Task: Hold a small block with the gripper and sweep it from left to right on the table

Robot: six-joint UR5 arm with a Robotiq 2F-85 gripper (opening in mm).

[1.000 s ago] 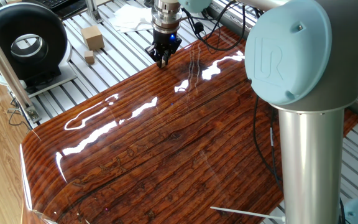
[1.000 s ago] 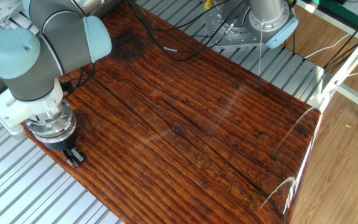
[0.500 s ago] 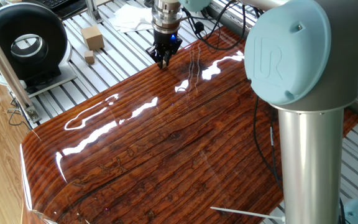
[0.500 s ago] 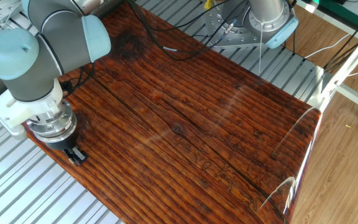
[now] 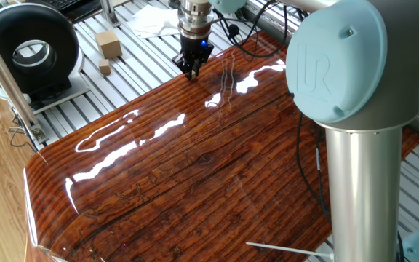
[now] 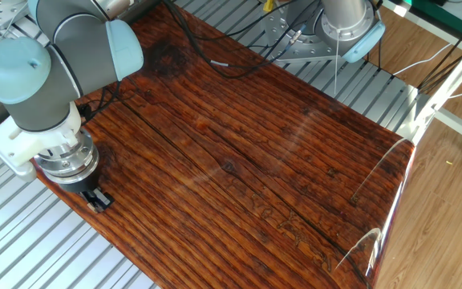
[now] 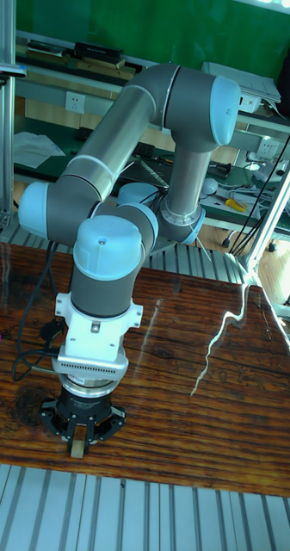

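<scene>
In the tall fixed view the small block (image 7: 77, 448), a light-tan cube, sits pinched between the black fingers of my gripper (image 7: 79, 446), right at the near edge of the table (image 7: 205, 413). The gripper is shut on it. Seen from one fixed view, the gripper (image 5: 190, 71) points down at the far edge of the glossy table (image 5: 195, 167). From the other fixed view the gripper (image 6: 98, 201) stands at the left edge of the table (image 6: 255, 160), and the block can be made out between its fingers there.
A big tan box-shaped block (image 5: 108, 44) and another small tan cube (image 5: 105, 68) lie on the slatted aluminium base (image 5: 137, 54) beside the table. A black round device (image 5: 31, 51) stands at the far left. The arm's large elbow (image 5: 348, 65) fills the right foreground.
The gripper has crept very slightly inward over the table's edge, still shut. Nothing else moved.
</scene>
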